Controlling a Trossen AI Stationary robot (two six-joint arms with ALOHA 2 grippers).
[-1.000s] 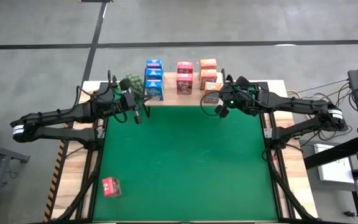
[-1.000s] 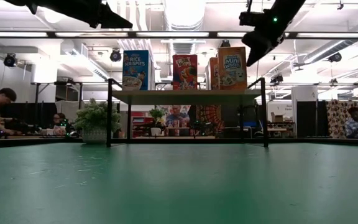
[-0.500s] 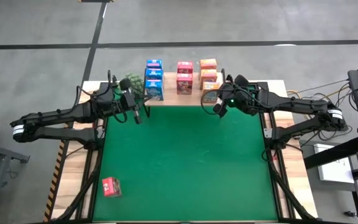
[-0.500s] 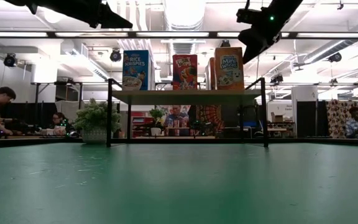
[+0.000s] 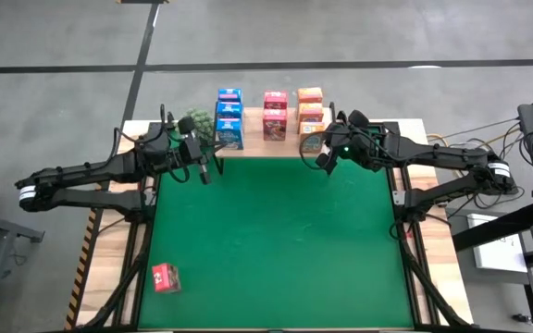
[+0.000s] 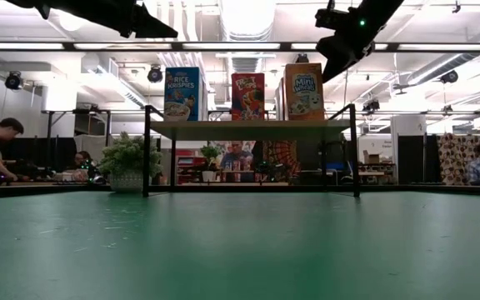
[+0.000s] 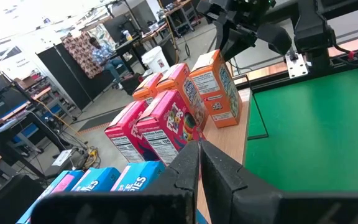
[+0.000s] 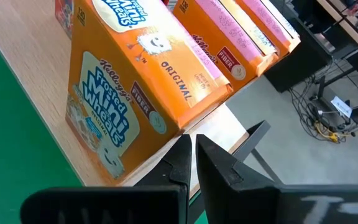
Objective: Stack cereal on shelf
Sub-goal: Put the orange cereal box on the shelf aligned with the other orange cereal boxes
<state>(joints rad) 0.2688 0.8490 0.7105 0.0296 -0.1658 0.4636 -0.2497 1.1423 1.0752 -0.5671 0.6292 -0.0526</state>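
The shelf stands at the table's far edge and carries blue, pink-red and orange cereal boxes. The nearest orange Mini Wheats box stands on the shelf's right part. My right gripper is shut, just right of that box and level with its top. My left gripper is shut and empty, held above the mat's far left. One red box lies on the mat at the near left. My right gripper has its shut fingertips against the orange Mini Wheats box's right-hand edge, near the box's top. The fingers come from the table's right, slanting down. The box stands on the shelf plank on its base.
A green leafy plant stands by the shelf's left end, close to my left gripper. The shelf's thin black legs rise from the table's far edge. The green mat spreads in front of the shelf. People sit in the room beyond the table.
My right gripper has gone a little toward the far edge and the table's left, staying shut. The orange Mini Wheats box has slid along the shelf toward the pink-red boxes and stands straighter than before.
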